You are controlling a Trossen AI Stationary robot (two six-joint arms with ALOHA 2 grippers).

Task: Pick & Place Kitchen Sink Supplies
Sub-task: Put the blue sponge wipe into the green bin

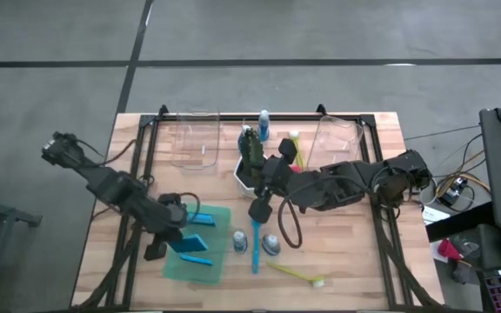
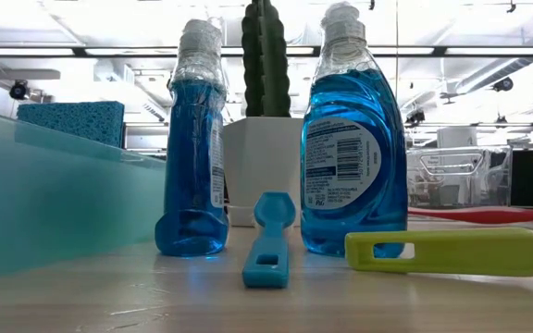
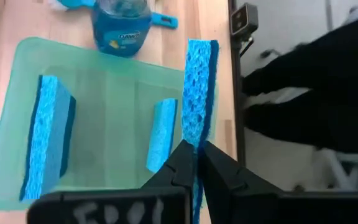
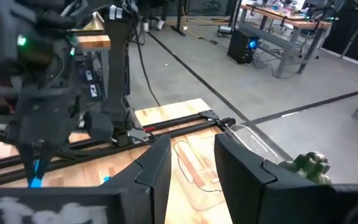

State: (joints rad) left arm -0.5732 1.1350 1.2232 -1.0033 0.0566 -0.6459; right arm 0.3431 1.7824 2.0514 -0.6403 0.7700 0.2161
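Note:
A translucent green tray lies near the table's left front, with two blue sponges standing on edge in it. My left gripper is above the tray's edge, shut on a third blue sponge. Two small blue bottles stand right of the tray. A blue brush lies between them and a yellow brush lies nearer the front edge. My right gripper hangs open over the table's middle, near the cactus, with nothing between its fingers. My left gripper pinches the sponge's near end between its two fingers, one on each broad face. The fingers slant downward and lie along the sponge. The sponge sticks out beyond the fingertips on edge, its dark layer to one side, over the tray's edge.
Two clear bins stand at the far side, with another blue bottle and a yellow-handled brush between them. A pink brush lies near the cactus pot. Black frame rails run along the table.

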